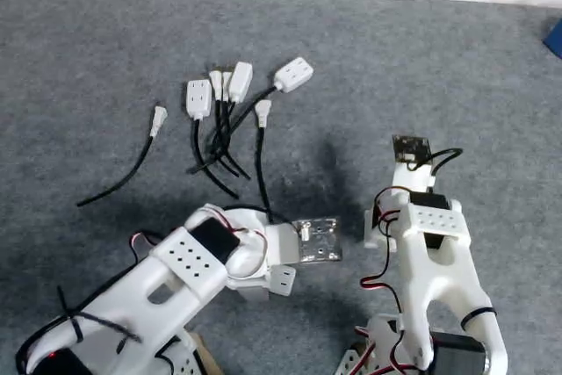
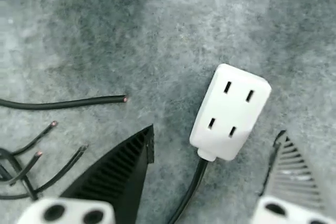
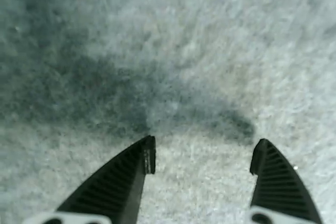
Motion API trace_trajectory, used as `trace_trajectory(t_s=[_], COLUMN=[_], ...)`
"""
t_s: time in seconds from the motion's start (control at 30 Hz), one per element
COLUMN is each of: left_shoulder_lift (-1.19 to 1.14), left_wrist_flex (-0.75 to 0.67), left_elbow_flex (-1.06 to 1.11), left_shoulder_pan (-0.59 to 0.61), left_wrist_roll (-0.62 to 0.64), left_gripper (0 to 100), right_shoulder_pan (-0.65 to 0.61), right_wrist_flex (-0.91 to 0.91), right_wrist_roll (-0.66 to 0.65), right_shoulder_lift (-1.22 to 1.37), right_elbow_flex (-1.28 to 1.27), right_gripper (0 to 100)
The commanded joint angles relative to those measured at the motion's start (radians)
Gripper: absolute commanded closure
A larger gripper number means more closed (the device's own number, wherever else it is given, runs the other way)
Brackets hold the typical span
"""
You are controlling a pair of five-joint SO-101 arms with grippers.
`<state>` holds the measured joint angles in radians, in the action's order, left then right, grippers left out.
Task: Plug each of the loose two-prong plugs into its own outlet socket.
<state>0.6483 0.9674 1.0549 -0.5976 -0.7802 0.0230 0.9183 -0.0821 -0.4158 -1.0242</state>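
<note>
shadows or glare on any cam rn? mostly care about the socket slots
High view: soft shadow patches on the carpet near the arms, no glare. Left wrist view: socket evenly lit, its slots dark and distinct, with a shadow patch on the carpet away from it. Right wrist view: shadow band across the carpet ahead of the open end effector.

Carpet [image 1: 474,85] right of the tangle: bare, free approach. Crossed cables [image 1: 219,147] crowd the middle. Single plug [image 1: 158,117] lies well apart from them. Left gripper [image 2: 216,132] spread, socket [image 2: 231,109] lying between the fingers, cable ends [image 2: 105,99] just beside. Right gripper [image 3: 205,141] spread over bare carpet.
</note>
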Motion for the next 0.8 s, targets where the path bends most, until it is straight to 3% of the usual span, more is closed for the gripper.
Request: trace_trajectory(t_s=[0.0, 0.47, 0.77], left_shoulder_lift=[0.022, 0.001, -0.309], left_wrist_flex=[-0.141, -0.155, -0.273], left_elbow_flex=[0.068, 0.039, 0.041], left_shoulder_pan=[0.019, 0.038, -0.036], left_wrist_roll=[-0.014, -0.034, -0.034], left_gripper=[65, 65, 66], right_shoulder_pan=[-0.004, -0.005, -0.007], right_wrist_flex=[-0.016, -0.016, -0.016], right_wrist_roll=[-0.005, -0.005, -0.005], right_shoulder_lift=[-0.016, -0.018, -0.018], right_elbow_flex=[0.002, 0.002, 0.001], right_gripper=[70.9, 70.9, 70.9])
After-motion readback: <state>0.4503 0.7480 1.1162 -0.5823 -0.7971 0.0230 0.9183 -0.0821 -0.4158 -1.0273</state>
